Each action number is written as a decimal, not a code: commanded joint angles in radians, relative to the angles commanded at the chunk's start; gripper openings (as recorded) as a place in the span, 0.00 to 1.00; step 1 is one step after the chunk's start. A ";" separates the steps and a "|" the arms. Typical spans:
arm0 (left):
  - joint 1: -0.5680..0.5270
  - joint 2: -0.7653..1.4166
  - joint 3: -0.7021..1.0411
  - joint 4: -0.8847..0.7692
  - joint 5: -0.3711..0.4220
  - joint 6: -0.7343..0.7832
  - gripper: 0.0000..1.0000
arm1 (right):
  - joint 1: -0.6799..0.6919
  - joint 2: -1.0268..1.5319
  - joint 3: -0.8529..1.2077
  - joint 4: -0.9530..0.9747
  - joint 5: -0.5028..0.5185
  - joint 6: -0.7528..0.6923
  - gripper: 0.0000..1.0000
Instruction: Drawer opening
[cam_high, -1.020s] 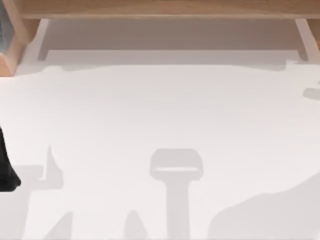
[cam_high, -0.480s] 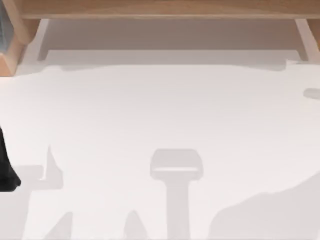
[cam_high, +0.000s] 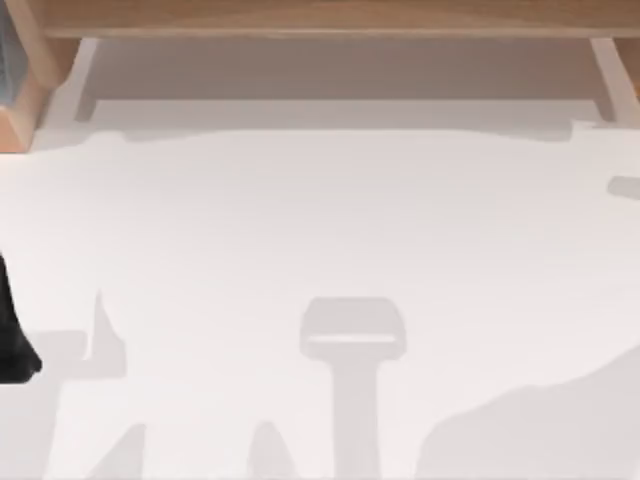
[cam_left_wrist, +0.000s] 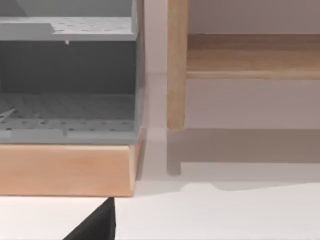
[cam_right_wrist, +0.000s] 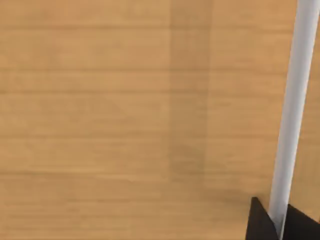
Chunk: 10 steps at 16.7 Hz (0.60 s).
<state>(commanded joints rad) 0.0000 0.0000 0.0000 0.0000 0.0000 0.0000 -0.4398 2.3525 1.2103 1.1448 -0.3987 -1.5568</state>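
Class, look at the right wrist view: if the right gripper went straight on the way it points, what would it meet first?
Probably the pale wooden drawer front just behind the thin white bar handle, which already sits between the right gripper's dark fingertips; depth is unclear.

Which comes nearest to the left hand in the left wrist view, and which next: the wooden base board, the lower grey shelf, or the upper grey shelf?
From the left hand:
1. wooden base board, directly ahead, nearest.
2. lower grey shelf, just behind that board.
3. upper grey shelf, higher up, farthest.
The right hand grips the white handle bar.
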 joint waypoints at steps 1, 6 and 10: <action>0.000 0.000 0.000 0.000 0.000 0.000 1.00 | -0.003 -0.009 -0.013 0.010 -0.004 -0.001 0.00; 0.000 0.000 0.000 0.000 0.000 0.000 1.00 | -0.041 -0.082 -0.187 0.100 -0.046 0.001 0.00; 0.000 0.000 0.000 0.000 0.000 0.000 1.00 | -0.065 -0.121 -0.275 0.153 -0.067 0.002 0.00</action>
<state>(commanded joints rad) 0.0000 0.0000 0.0000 0.0000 0.0000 0.0000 -0.5052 2.2311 0.9353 1.2976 -0.4656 -1.5547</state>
